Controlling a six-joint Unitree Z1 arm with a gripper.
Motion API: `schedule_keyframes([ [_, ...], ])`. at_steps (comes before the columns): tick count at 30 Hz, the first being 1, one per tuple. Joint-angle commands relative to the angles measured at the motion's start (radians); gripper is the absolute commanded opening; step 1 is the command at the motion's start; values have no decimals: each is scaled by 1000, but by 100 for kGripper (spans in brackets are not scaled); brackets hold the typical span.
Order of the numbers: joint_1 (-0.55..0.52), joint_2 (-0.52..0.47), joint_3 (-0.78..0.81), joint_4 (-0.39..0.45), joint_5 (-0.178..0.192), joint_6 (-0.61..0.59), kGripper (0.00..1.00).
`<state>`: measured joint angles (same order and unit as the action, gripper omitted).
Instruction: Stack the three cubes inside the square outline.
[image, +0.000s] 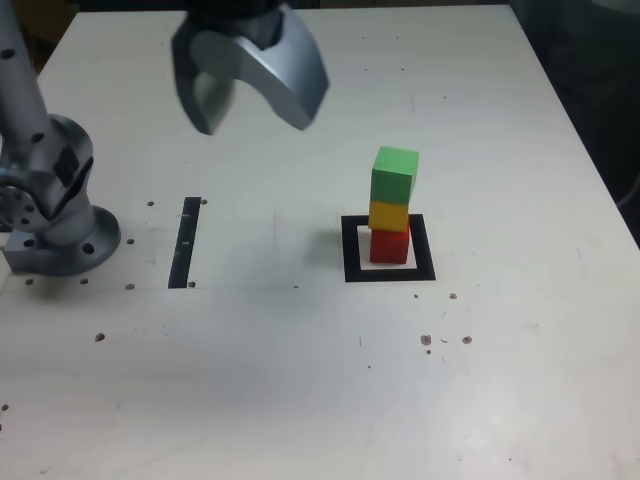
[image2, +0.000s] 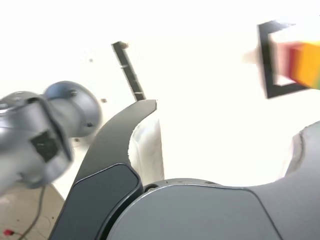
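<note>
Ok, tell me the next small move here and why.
Probably none beyond keeping the end effector clear and parking the arm. The green cube sits on the yellow cube, which sits on the red cube, inside the square outline. The end effector is open, empty and well away, so approaching only risks toppling the slightly offset stack.

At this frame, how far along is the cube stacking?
Done: red cube sits inside the square outline, yellow cube on it, green cube on top, slightly offset. In hand: nothing; the gripper hangs clear with jaws open. Left: nothing visible.
</note>
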<state>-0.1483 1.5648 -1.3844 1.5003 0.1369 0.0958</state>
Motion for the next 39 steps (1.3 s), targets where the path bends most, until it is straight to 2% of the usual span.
schedule_keyframes([
  [1, 14, -141, 100, -19, 6, -6, 99],
  [4, 45, -164, 224, -63, 7, -7, 99],
  [8, 78, -191, 374, -164, -3, -5, 99],
  [14, 84, -203, 584, -351, -43, -19, 99],
  [17, 84, -198, 644, -403, -54, -23, 99],
  [27, 84, -174, 728, -463, -35, -63, 99],
  [39, 84, -136, 739, -453, -33, -91, 99],
])
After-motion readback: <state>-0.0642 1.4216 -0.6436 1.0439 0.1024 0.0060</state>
